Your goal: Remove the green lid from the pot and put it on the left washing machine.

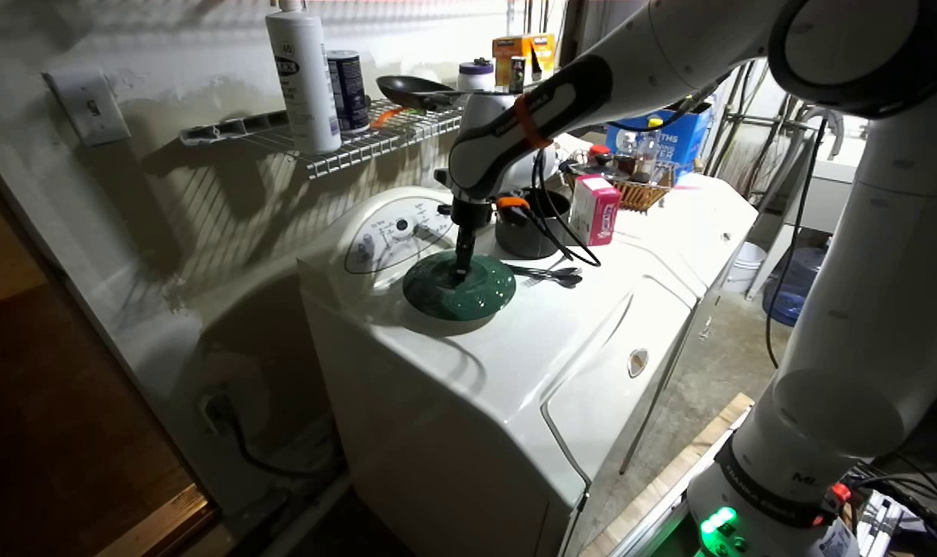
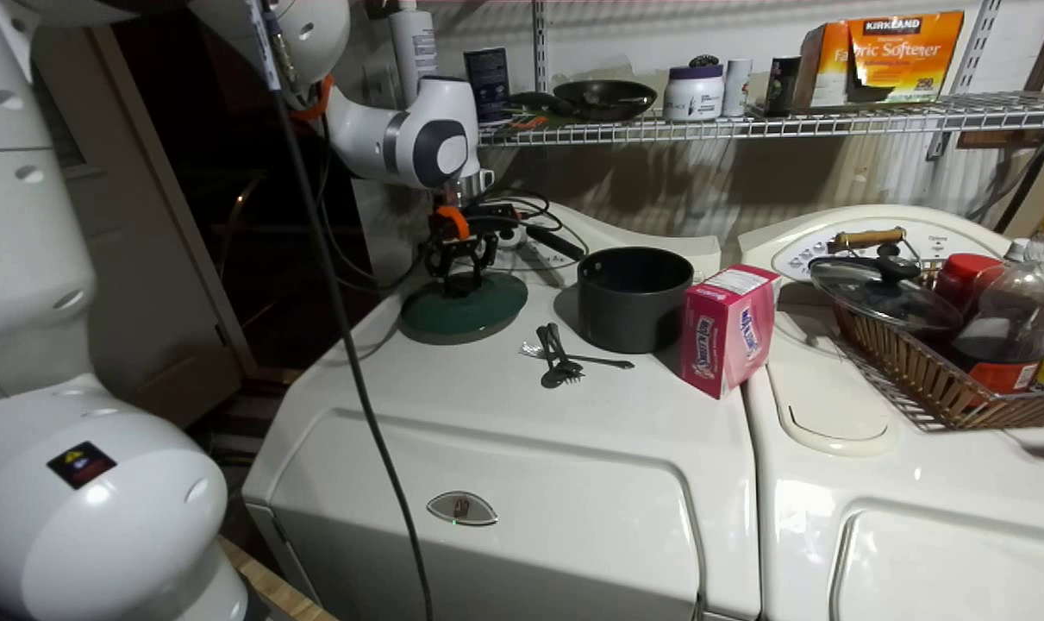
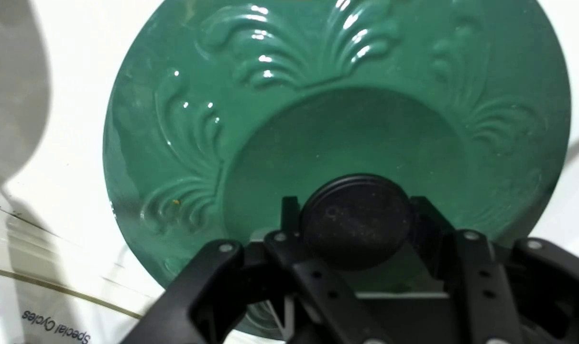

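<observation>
green lid: embossed | on or just above left washing machine | pot: upright, open

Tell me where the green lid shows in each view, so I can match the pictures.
In an exterior view: the green lid is at the picture's centre.
In an exterior view: the green lid is left of centre, left of the pot.
In the wrist view: the green lid fills much of the picture.
Shared landmark: the jaws, at the lid's middle in all three, straddling its black knob in the wrist view.
</observation>
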